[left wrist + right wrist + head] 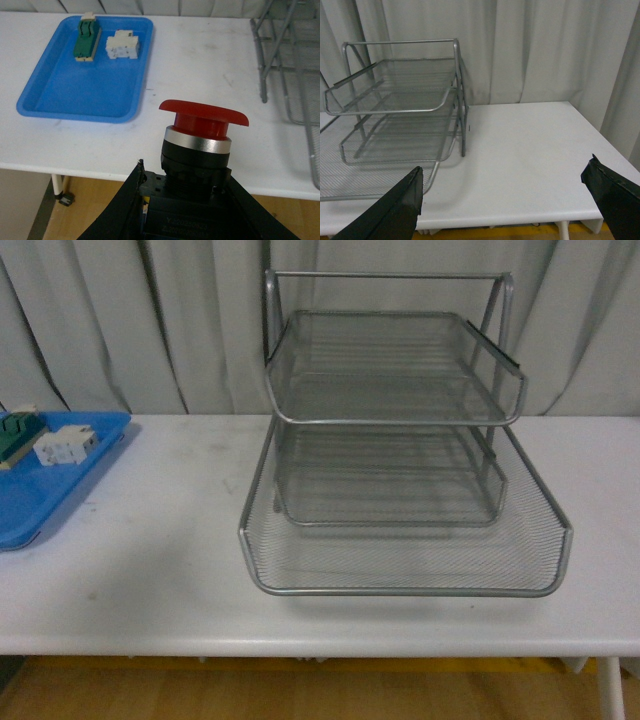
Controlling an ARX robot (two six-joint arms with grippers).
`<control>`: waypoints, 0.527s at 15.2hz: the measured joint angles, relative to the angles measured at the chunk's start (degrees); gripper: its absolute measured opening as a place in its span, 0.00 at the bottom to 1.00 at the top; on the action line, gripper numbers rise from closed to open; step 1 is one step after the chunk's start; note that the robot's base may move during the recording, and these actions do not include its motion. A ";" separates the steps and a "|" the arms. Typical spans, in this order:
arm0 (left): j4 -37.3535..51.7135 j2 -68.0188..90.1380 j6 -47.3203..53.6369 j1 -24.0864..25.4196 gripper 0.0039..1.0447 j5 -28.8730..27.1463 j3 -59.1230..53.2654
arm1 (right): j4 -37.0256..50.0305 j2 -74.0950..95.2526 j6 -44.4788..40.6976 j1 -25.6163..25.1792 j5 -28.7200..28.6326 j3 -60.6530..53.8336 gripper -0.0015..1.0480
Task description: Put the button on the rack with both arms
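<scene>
Front view: neither of my claws in shot. Rack [400, 490] stands mid-table [140, 590]. Blue tray [40, 495] sits at table's left end, carrying green-topped block [15, 432] and white block [66, 444].

Left wrist view: left claw [187, 212] clamped on button [202, 117]. Black body sits between my fingers [122, 205], red cap points away from me. Button held above table's near edge. Blue tray lies beyond claw. Rack's mesh edge ahead, off to one side.

Right wrist view: right claw [502, 200] spread wide, gripping nothing, only table between fingers. Rack ahead, off to one side, apart from claw.
</scene>
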 joint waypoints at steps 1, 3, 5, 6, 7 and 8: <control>0.13 -0.17 0.00 -0.11 0.34 0.07 0.00 | -0.04 0.02 0.00 0.00 0.00 0.00 0.94; 0.07 -0.17 -0.02 0.00 0.34 -0.02 0.00 | 0.04 0.00 0.02 0.02 0.04 0.00 0.94; 0.22 3.34 5.16 -4.28 0.34 10.27 0.98 | -0.02 -0.02 0.00 0.00 0.20 0.00 0.94; 0.72 4.57 6.34 -5.42 0.34 11.08 1.27 | 0.00 -0.02 0.00 0.00 0.17 0.00 0.94; 1.75 6.58 7.65 -7.15 0.34 11.82 1.62 | -0.02 -0.02 0.00 0.00 0.15 0.00 0.94; 3.37 10.86 9.60 -10.27 0.34 12.90 2.71 | -0.07 -0.02 0.00 0.00 0.15 0.00 0.94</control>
